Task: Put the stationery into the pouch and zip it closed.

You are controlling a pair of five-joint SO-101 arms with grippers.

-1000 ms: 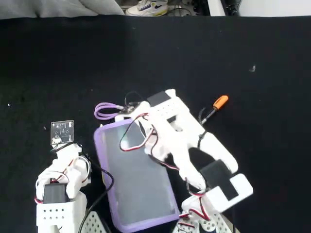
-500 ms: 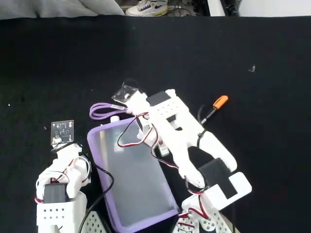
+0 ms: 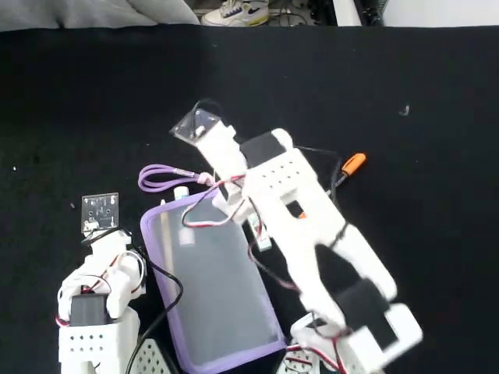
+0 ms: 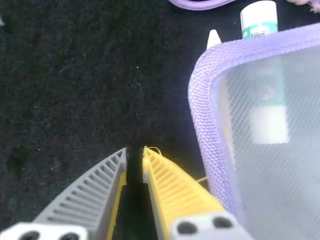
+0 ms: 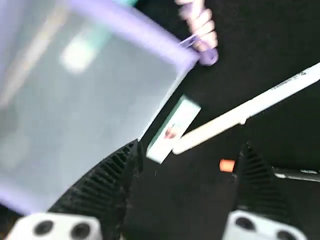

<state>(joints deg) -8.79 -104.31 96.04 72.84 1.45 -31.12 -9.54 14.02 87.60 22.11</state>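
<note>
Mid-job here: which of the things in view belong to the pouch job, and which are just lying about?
Job things: purple pouch; white-and-green tube poking from its mouth; eraser; white pen; orange-capped pen.
Lying about: sneaker; grey cloth.

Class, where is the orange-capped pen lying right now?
High view: the orange-capped pen lies on the black table, just right of the right arm, apart from the pouch.

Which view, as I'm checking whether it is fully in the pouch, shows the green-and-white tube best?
The left wrist view: the green-and-white tube pokes out past the pouch rim, the rest visible through the mesh. The high view shows its small white tip; the right wrist view, a pale patch.
</note>
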